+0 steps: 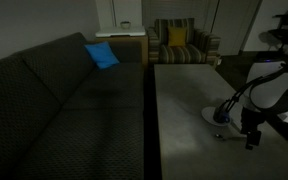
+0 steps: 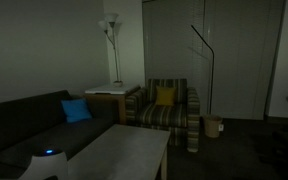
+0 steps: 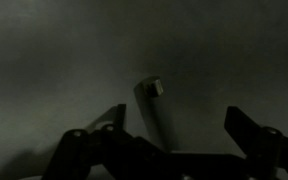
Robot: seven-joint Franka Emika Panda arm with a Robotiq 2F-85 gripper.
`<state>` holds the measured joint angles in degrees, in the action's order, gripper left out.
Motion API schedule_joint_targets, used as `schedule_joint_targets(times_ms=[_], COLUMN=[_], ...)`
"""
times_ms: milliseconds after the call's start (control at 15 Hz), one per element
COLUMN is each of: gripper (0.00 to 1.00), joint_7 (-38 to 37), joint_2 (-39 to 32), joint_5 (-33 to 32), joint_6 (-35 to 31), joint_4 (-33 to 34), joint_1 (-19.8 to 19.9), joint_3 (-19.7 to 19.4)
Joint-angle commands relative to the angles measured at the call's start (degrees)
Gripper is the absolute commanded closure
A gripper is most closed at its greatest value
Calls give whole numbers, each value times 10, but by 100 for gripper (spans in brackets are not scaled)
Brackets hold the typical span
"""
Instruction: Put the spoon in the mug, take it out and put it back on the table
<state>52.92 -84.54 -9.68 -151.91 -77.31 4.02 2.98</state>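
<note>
One spoon (image 3: 156, 112) lies flat on the grey table (image 1: 184, 100). In the wrist view it is a slim pale bar whose long axis runs from between the jaws straight away from the camera, with its far end leaning slightly left. That far end looks blunt, and the dim picture does not show whether it is the bowl or the handle tip.

In an exterior view the spot is close to the table's long edge on the robot's side, just beside the white saucer (image 1: 211, 118) that carries the dark mug (image 1: 223, 114). The spoon itself is just a small pale shape there.

The white arm (image 1: 271, 92) arches in from that edge, its wrist turned down over the tabletop. The gripper (image 3: 173, 113) is spread wide and empty, one jaw on each side of the spoon and apart from it. Whether the tips touch the table cannot be told.
</note>
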Motion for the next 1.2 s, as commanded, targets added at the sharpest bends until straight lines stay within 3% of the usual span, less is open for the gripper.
schedule_joint_targets(times_ms=[0, 333, 533, 600, 1133], gripper=[0, 0, 0, 0, 0], joint_7=[-32, -31, 32, -3, -24], joint_2=[0, 0, 2, 3, 2], joint_5=[-9, -28, -59, -48, -51], joint_6=[-24, 9, 87, 48, 23], joint_4=[-19, -10, 2, 2, -4], joint_1=[1, -4, 6, 0, -10], joint_3=[3, -4, 11, 4, -2])
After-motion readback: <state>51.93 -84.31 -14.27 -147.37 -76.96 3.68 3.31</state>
